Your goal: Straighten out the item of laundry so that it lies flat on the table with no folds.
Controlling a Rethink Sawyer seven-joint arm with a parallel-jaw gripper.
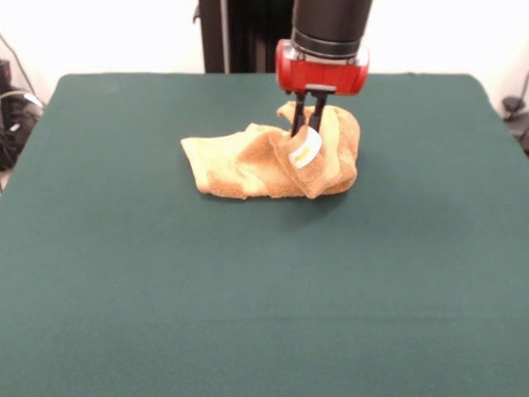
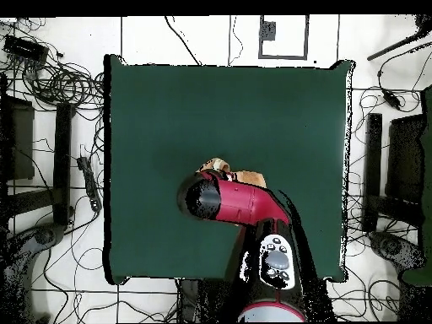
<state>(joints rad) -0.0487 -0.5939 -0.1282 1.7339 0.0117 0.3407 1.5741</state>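
The gripper (image 1: 307,126), hanging from the red and black arm (image 2: 240,202), reaches down into the towel (image 1: 248,165), its two dark fingers (image 1: 297,116) drawn close together with a raised fold of cloth pinched between them. A small white tag (image 1: 304,150) hangs just below the fingertips, on the lifted flap. The golden-orange towel lies crumpled in a heap, its higher bunched part under and right of the gripper in the front view and a flatter lobe spreading to the left, paler bands showing along the folds. It sits on the far half of the dark green table (image 1: 248,306), near the middle of its width and well clear of every edge. Bare cloth stretches wide to both sides and, most of all, toward the near edge; the strip behind the heap is narrower. From overhead the arm covers most of the towel (image 2: 245,176), leaving only a scrap visible beyond the wrist.
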